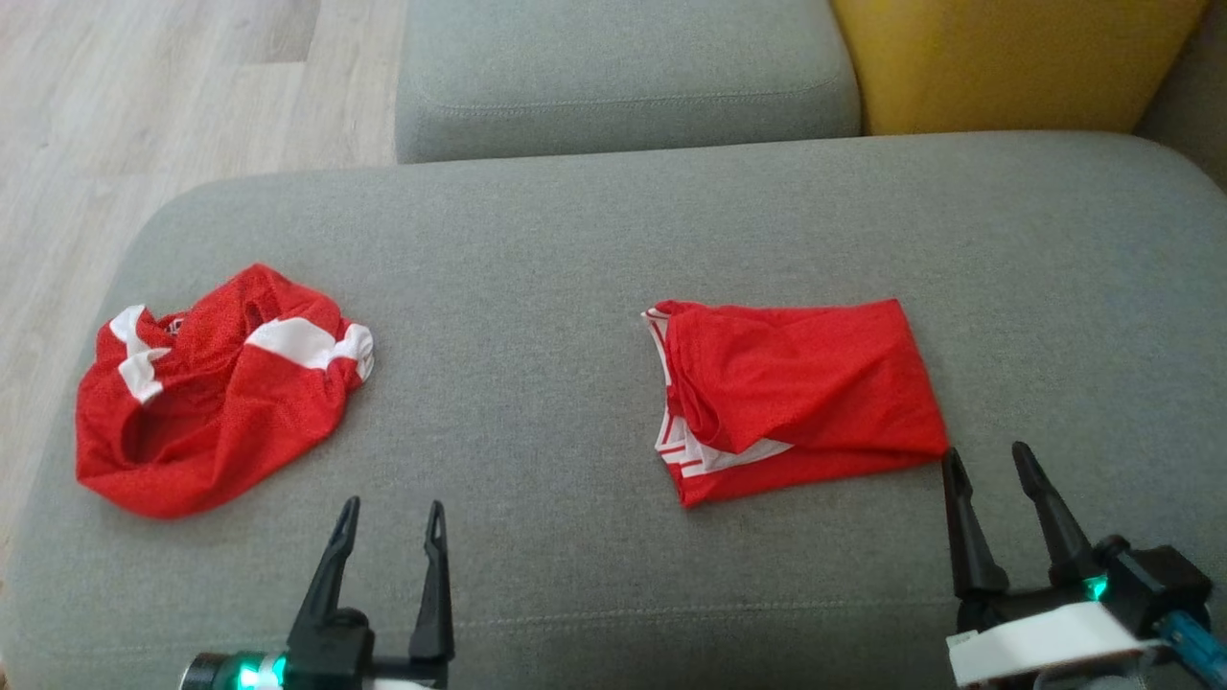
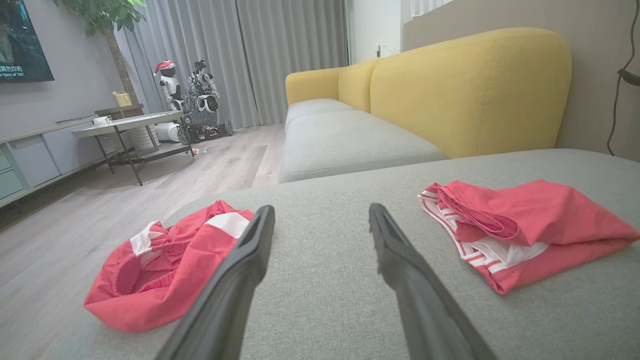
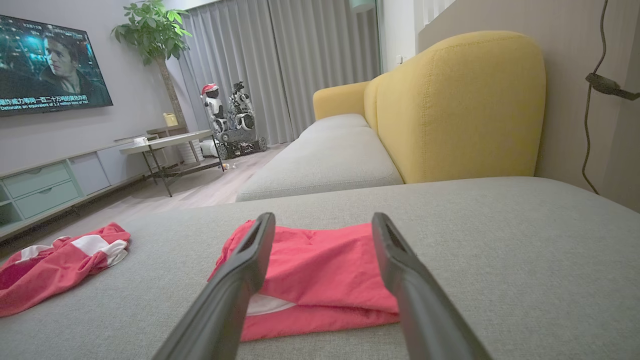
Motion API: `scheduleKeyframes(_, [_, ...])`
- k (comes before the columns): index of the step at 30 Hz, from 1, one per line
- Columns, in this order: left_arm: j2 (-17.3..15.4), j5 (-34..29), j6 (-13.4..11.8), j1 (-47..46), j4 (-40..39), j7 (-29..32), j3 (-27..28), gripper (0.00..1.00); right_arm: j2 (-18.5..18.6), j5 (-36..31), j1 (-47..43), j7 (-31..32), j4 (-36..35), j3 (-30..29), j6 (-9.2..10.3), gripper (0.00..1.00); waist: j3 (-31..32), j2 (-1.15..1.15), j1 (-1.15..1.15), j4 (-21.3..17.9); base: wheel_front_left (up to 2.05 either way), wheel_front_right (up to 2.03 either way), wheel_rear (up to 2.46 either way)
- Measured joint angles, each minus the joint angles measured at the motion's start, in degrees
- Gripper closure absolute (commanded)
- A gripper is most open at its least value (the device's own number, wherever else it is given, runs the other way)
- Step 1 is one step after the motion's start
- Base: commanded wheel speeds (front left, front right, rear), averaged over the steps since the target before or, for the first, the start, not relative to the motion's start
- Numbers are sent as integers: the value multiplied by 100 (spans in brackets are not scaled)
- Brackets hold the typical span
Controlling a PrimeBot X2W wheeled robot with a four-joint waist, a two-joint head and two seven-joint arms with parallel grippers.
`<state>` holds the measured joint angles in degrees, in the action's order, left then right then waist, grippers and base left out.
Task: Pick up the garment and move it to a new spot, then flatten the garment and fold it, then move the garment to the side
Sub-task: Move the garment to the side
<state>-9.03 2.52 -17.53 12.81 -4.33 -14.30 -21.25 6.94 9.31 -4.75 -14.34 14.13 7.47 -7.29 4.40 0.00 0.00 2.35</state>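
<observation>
A folded red garment (image 1: 800, 398) with white striped trim lies right of the middle of the grey sofa cushion (image 1: 575, 240); it also appears as the folded garment (image 2: 525, 230) and the folded garment (image 3: 320, 280) in the wrist views. A crumpled red and white garment (image 1: 216, 388) lies at the cushion's left end, seen too as the crumpled garment (image 2: 165, 265). My right gripper (image 1: 987, 465) is open just off the folded garment's near right corner, holding nothing. My left gripper (image 1: 393, 513) is open over bare cushion between the two garments.
A second grey seat cushion (image 1: 623, 77) and a yellow backrest (image 1: 1016, 62) lie beyond. Wood floor (image 1: 115, 115) drops off to the left. Farther into the room stand a side table (image 2: 125, 122), a parked robot (image 2: 195, 100) and a television (image 3: 50, 65).
</observation>
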Motion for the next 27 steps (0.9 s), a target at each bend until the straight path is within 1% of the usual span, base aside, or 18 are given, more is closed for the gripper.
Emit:
scheduleKeyframes(8, [53, -54, 99, -11, 23, 0, -3, 0, -2, -7, 183, 0, 187, -22, 0, 0, -175, 0, 0, 71, 0, 0, 0])
scheduleKeyframes(12, [85, -142, 146, -42, 35, 0, -14, 0, -7, 2, 510, 0, 501, -46, 0, 0, -305, 0, 0, 144, 0, 0, 0])
scheduleKeyframes(16, [123, -185, 156, -241, 37, 0, -43, 0, 10, 113, 1029, 9, 1300, -44, 0, 0, -528, 0, 0, 205, 0, 0, 0])
scheduleKeyframes(18, [154, -213, 219, -455, 38, 0, -87, 0, 29, 328, 1483, 244, 1835, -114, 0, 0, -707, 0, 0, 230, 0, 0, 0])
scheduleKeyframes(19, [171, -240, 244, -583, 45, 0, -114, 0, 31, 471, 1753, 383, 2078, -252, 0, 0, -802, 0, 0, 243, 0, 0, 0])
scheduleKeyframes(20, [188, -247, 246, -712, 63, -1, -166, 0, 82, 522, 2043, 546, 2335, -393, 0, 0, -897, 0, 0, 259, 0, 0, 0])
scheduleKeyframes(23, [235, -255, 250, -979, 127, 0, -242, 0, 420, 497, 2871, 942, 2929, -597, 0, 0, -1171, 0, 0, 318, 0, 0, 0])
scheduleKeyframes(27, [281, -254, 275, -1165, 244, -1, -335, 0, 748, 400, 3551, 1419, 3641, -616, 0, 0, -1451, 0, 0, 423, 0, 0, 0])
